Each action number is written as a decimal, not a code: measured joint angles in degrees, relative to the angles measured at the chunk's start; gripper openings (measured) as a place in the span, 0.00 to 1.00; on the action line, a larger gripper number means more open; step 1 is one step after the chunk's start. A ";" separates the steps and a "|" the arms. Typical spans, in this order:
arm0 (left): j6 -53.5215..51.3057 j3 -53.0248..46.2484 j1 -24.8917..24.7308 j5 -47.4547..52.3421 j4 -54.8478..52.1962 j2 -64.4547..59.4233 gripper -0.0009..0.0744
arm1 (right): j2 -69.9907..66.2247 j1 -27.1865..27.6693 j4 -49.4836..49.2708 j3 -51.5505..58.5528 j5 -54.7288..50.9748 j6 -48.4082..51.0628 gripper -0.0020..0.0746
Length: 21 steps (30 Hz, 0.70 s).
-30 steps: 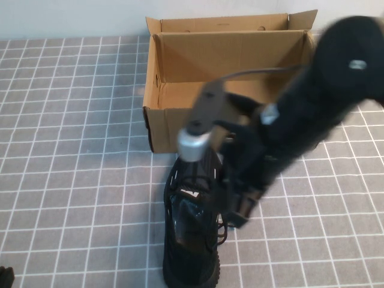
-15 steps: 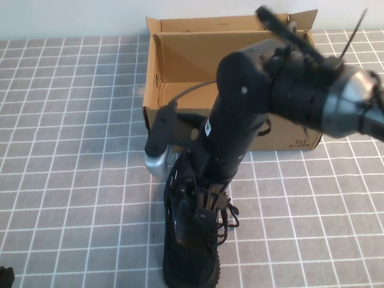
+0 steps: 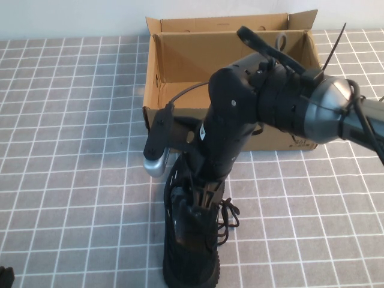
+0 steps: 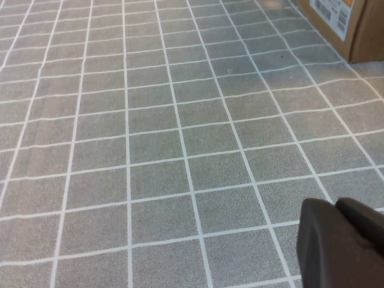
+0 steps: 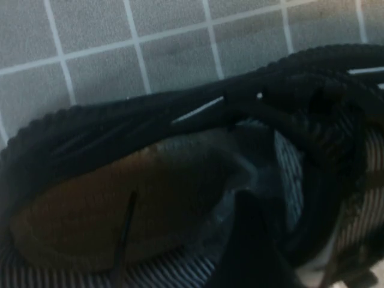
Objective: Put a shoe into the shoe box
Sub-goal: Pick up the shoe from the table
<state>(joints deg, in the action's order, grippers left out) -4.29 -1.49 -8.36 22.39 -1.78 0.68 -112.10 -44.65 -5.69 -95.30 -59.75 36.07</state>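
Now grasping the shoe (image 3: 191, 240)
Right gripper (image 3: 204, 201) reaches into its opening, fingers' spread unclear; next, lift to the shoe box (image 3: 180, 129) beyond; left gripper (image 4: 342, 243) parked near-left, state unclear

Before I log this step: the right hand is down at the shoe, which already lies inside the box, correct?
Not quite. The high view shows the shoe on the tiled table in front of the box, not inside it. The right hand is indeed down at its opening.
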 joint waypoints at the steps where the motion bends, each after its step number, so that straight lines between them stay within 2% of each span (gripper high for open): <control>1: 0.00 0.00 0.00 0.00 0.00 0.00 0.01 | -0.13 0.00 0.00 0.00 0.12 0.00 0.55; 6: 0.00 0.00 0.00 0.00 0.00 0.00 0.01 | -0.88 -0.12 -0.22 -0.13 0.47 0.10 0.46; 14: 0.00 0.00 0.00 0.00 0.00 0.00 0.01 | -0.99 -0.34 -0.81 -0.16 -0.66 0.03 0.07; 21: 0.00 0.00 0.00 0.00 0.00 0.00 0.01 | 3.67 -0.34 0.53 -0.26 -1.70 -2.26 0.03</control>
<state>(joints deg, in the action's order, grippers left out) -4.29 -1.49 -8.36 22.39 -1.78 0.68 -108.43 -44.99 -5.16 -95.56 -61.45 33.81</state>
